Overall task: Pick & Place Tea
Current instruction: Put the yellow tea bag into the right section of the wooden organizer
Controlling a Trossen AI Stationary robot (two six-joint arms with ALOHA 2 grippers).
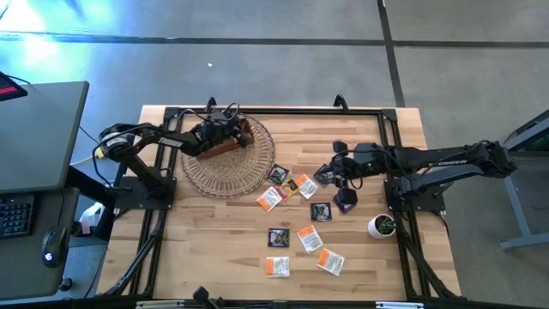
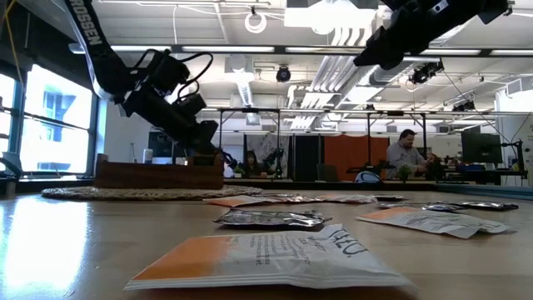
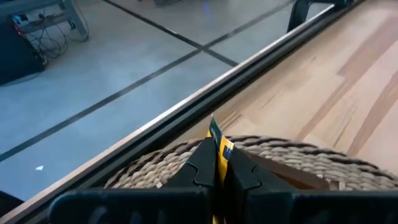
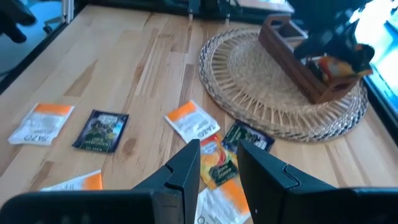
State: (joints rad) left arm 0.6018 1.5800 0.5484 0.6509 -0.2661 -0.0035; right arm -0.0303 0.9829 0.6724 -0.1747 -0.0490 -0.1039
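Note:
Several tea sachets lie flat on the table's middle and right, white-and-orange ones (image 1: 271, 198) (image 4: 193, 124) and dark ones (image 1: 279, 238) (image 4: 101, 130). A brown wooden box (image 1: 221, 146) (image 4: 292, 56) stands on a round wicker mat (image 1: 227, 167). My left gripper (image 1: 238, 130) (image 3: 217, 163) is over the box's right end, shut on an orange-and-yellow sachet (image 3: 216, 140) (image 4: 329, 65). My right gripper (image 1: 333, 174) (image 4: 219, 163) hangs open high above the sachets near the mat, with nothing between its fingers. My left gripper pinches the sachet between its two fingers, and the sachet's edge (image 3: 214, 132) sticks out past the fingertips. The fingers come from the table's left, slanting down. The sachet stands on edge at the box's end compartment; whether it touches the box I cannot tell.
A small white pot with a plant (image 1: 382, 226) stands near the right arm's base. A black frame (image 1: 390, 146) runs around the tabletop. A dark desk with a keyboard (image 1: 17, 215) stands left of the table. In the low view, people sit in the room beyond.

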